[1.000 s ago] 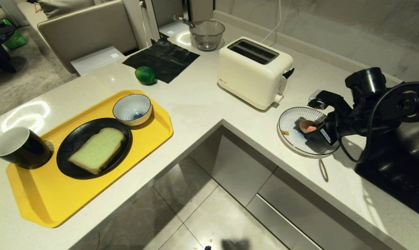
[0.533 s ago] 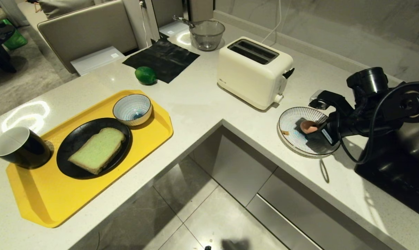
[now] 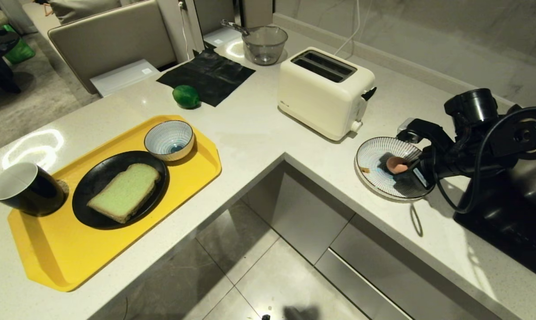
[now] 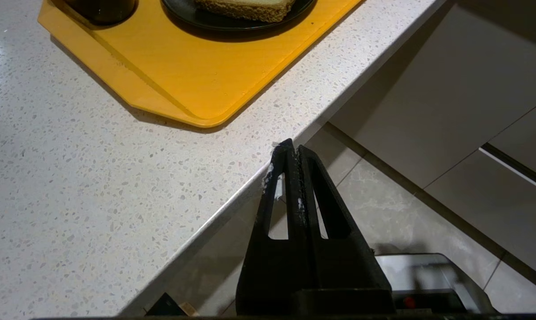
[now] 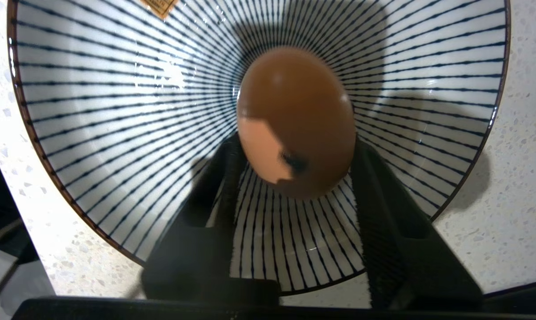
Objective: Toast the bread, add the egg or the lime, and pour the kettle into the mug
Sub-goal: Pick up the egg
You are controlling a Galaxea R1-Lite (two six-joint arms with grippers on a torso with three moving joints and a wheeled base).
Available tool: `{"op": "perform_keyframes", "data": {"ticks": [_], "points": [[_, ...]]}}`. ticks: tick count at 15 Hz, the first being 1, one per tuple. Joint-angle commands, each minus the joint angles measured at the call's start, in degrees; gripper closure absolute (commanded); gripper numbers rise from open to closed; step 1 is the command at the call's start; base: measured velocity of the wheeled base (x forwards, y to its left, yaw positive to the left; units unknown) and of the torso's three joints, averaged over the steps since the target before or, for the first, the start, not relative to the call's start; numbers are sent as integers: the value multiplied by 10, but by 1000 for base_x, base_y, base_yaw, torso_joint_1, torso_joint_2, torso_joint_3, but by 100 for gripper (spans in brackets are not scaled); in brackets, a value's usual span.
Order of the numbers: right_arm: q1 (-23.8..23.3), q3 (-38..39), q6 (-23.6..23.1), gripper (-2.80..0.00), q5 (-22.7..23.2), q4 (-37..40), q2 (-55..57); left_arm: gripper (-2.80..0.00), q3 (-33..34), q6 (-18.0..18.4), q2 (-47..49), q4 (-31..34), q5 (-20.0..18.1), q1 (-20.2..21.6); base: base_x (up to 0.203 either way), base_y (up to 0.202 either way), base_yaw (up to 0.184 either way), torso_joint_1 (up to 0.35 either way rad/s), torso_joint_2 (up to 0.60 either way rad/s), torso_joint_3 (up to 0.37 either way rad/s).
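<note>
The pinkish egg [image 5: 297,122] with a dark mark sits between the fingertips of my right gripper [image 5: 294,151], which is shut on its near end low over the striped plate [image 3: 374,175]. In the head view the egg [image 3: 398,165] is at that plate's middle, just ahead of the right gripper [image 3: 408,170]. The bread [image 3: 125,192] lies on a black plate on the yellow tray [image 3: 192,173], with the black mug [image 3: 26,189] at the tray's left end. The lime [image 3: 186,96] rests on the counter behind the tray. The kettle [image 3: 532,180] is mostly hidden behind my right arm. My left gripper [image 4: 290,146] hangs shut beyond the counter edge.
A cream toaster [image 3: 323,95] with empty slots stands between the tray and the striped plate. A small striped bowl [image 3: 169,140] sits on the tray. A glass bowl [image 3: 264,44] and a black mat [image 3: 206,75] lie at the back. The counter has an inner corner over the floor.
My right gripper has drifted slightly to the right and nearer over the striped plate, and the egg has shifted with it. Everything else is as before.
</note>
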Motion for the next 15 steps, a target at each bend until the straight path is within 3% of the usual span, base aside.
{"op": "perform_keyframes", "data": {"ticks": [1,15], "points": [[0,1,1,-280,0,1,-2,0,0,0,0,0,1,0,0,0,0,0,0,0],[6,-8,4,-280,10,-1,-4,0,0,0,0,0,1,0,0,0,0,0,0,0]]}}
